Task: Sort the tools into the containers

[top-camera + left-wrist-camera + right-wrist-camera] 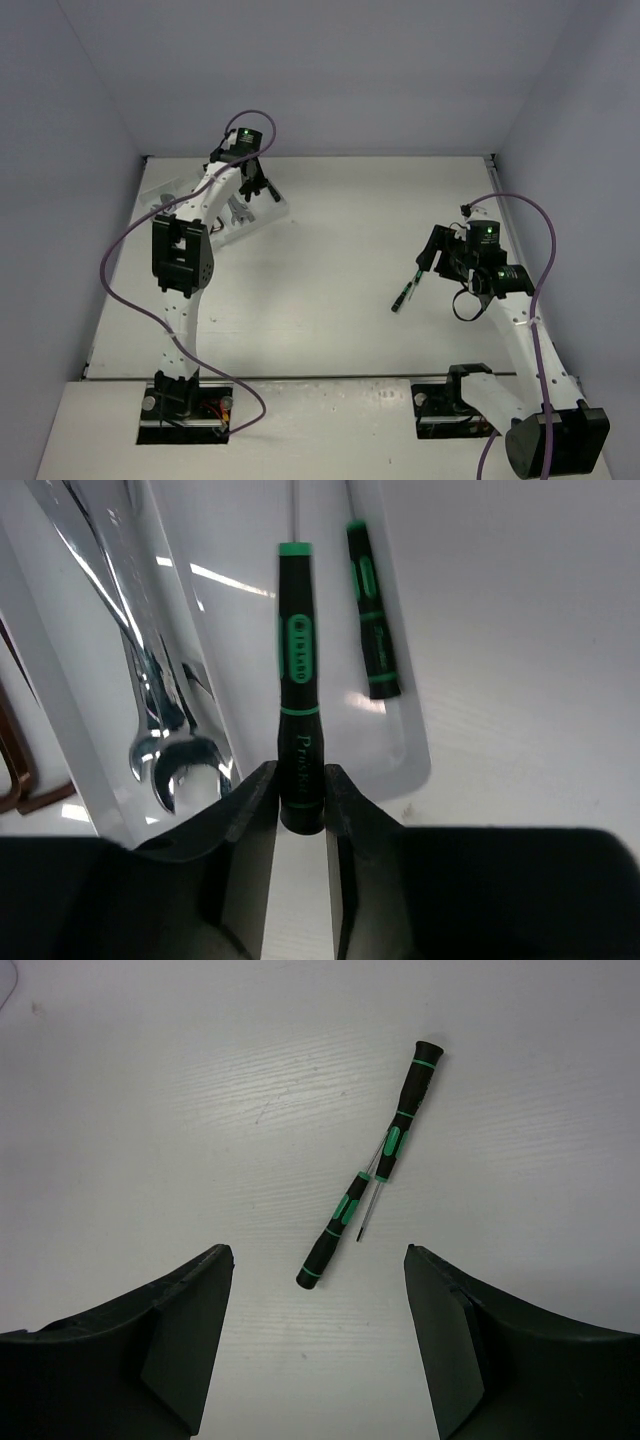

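**A:** Where do things stand with the tray?

**B:** The white tray (270, 210) sits at the far left corner of the table (340, 250). The left fingers (245, 815) are clamped on the butt end of a held screwdriver (298, 690). It hangs over the compartment where a second screwdriver (372, 620) already lies. The wrenches (165, 730) fill the next compartment over.

**A:** How should it let go?

**B:** I'd keep the shaft in line with the compartment walls, lower until the handle is close to the floor, then open just enough. Dropped from height, it may bounce across onto the wrenches.

**A:** And the other arm?

**B:** Near the right edge, the right fingers (185, 1320) are spread wide above a loose pair of screwdrivers (335, 1230), whose shafts overlap. Best to take one handle at its middle, square across it, so the other isn't dragged along.
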Robot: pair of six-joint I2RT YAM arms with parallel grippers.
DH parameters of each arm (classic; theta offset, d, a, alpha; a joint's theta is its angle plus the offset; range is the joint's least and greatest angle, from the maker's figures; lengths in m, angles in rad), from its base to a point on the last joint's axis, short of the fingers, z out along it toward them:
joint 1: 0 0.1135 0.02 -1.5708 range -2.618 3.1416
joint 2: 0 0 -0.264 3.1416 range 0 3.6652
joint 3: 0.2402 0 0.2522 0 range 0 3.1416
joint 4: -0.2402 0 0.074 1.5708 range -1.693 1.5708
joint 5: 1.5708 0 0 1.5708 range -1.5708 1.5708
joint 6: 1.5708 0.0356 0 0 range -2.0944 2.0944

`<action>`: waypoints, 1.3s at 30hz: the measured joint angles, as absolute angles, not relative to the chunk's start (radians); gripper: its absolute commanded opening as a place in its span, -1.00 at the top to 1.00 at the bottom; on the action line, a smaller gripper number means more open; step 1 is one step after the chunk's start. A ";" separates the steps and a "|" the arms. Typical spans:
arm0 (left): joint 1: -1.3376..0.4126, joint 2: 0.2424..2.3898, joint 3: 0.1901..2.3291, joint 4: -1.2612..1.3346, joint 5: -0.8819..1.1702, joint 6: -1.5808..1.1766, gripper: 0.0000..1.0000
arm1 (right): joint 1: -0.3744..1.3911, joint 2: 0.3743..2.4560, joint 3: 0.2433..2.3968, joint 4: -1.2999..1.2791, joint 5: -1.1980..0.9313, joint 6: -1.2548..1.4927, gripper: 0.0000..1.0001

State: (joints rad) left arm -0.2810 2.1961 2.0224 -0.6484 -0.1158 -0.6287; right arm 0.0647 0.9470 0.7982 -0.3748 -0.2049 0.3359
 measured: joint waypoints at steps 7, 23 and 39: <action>-0.233 2.338 2.184 -0.656 -0.082 -0.554 0.04 | 0.065 0.947 0.798 -0.384 -0.198 0.334 -0.32; -0.688 2.085 1.871 -0.663 0.075 -0.421 0.04 | 0.026 0.949 0.832 -0.430 -0.011 0.335 -0.31; -1.015 2.268 1.928 -0.645 0.145 -0.553 0.05 | -0.025 0.945 0.832 -0.501 0.128 0.402 -0.32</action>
State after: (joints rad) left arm -1.0147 2.2684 1.9280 -0.6453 0.1452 -0.5533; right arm -0.0250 0.9454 0.8322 -0.5011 0.1280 0.4015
